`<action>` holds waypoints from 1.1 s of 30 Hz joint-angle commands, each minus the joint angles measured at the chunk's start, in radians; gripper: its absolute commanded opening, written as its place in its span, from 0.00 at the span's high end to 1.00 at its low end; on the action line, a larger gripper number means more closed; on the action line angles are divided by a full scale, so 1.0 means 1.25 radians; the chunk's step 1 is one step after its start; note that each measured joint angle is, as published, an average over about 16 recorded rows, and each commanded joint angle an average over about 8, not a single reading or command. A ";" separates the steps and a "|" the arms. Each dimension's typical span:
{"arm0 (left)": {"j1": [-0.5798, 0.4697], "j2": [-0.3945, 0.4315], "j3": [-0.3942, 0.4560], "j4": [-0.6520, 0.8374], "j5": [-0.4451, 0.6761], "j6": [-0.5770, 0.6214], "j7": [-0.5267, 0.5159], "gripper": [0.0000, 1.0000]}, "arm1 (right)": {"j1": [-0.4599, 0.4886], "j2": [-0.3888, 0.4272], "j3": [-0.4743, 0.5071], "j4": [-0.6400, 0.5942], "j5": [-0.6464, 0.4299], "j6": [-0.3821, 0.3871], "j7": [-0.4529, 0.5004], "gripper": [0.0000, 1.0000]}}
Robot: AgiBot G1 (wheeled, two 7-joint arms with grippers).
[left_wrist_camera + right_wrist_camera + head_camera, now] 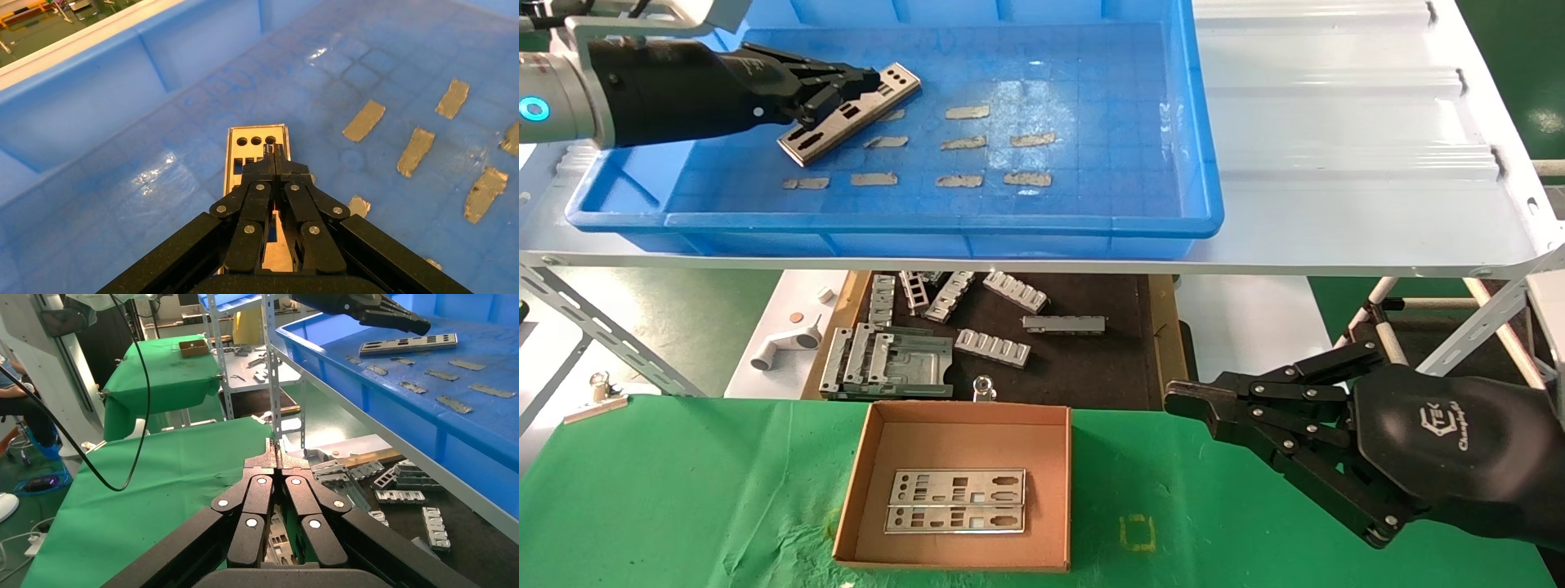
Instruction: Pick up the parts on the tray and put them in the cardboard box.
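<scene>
Two parts (pixel 957 501) in cardboard box (pixel 870 457); one part (pixel 850 113) on tray (pixel 1091 82).

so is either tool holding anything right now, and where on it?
Left tool is closed over the silver part in the tray, near the end with three round holes; actual grip can't be confirmed. Right tool, shut, holds nothing.

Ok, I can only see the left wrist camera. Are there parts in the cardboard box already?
Observer: Yes, two parts lie flat, side by side, in the cardboard box.
Operator: Where's the other hand?
Observer: The right hand hangs shut over the green cloth, to the right of the box.
Operator: Anything else near the box?
Observer: Grey ribbed brackets lie on a black mat just beyond it.
</scene>
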 commanded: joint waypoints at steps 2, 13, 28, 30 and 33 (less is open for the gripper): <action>-0.002 -0.004 -0.003 0.003 -0.004 0.006 -0.005 0.00 | 0.000 0.000 0.000 0.000 0.000 0.000 0.000 1.00; 0.002 -0.008 -0.004 0.017 -0.005 -0.008 -0.044 0.00 | 0.000 0.000 0.000 0.000 0.000 0.000 0.000 1.00; 0.006 -0.013 -0.002 0.012 -0.003 -0.011 -0.081 0.00 | 0.000 0.000 0.000 0.000 0.000 0.000 0.000 1.00; 0.008 -0.013 -0.001 0.010 -0.002 -0.012 -0.082 0.00 | 0.000 0.000 0.000 0.000 0.000 0.000 0.000 1.00; 0.010 -0.013 0.000 0.008 0.000 -0.012 -0.083 0.00 | 0.000 0.000 0.000 0.000 0.000 0.000 0.000 1.00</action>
